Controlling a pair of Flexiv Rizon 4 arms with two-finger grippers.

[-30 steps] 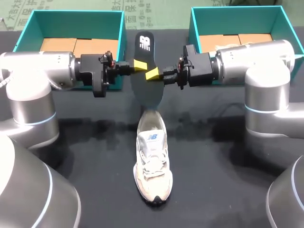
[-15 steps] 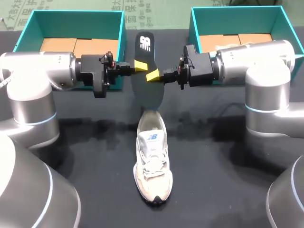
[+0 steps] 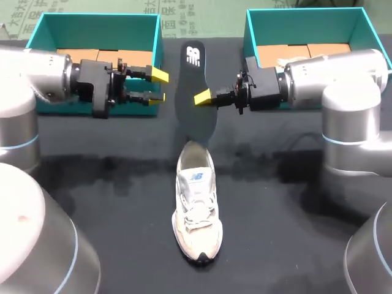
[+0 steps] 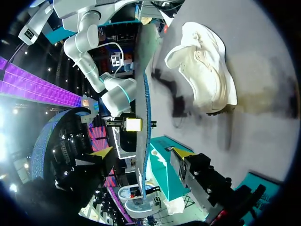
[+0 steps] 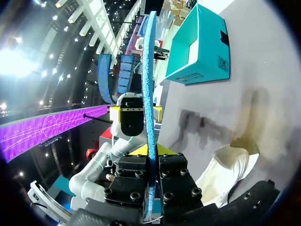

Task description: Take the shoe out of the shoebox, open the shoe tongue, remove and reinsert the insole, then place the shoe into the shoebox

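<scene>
The dark insole (image 3: pixel 195 86) hangs upright over the table, with my right gripper (image 3: pixel 204 98) shut on its right edge. In the right wrist view the insole (image 5: pixel 149 84) runs edge-on out from between the gripper (image 5: pixel 149 150). My left gripper (image 3: pixel 157 86) stands open a little to the insole's left, clear of it. In the left wrist view the insole (image 4: pixel 145 108) stands edge-on ahead of the open gripper (image 4: pixel 142 153). The cream shoe (image 3: pixel 196 202) lies on the black table below the insole, toe toward the front; it shows in both wrist views (image 4: pixel 204 70) (image 5: pixel 230 174).
Two open teal shoeboxes stand at the back, one on the left (image 3: pixel 37 30) and one on the right (image 3: pixel 367 27), each with cardboard inside. Black table (image 3: pixel 275 202) spreads around the shoe.
My left gripper has opened, let go of the insole and drawn back to the left. The right gripper closed on the insole and now holds it alone.
</scene>
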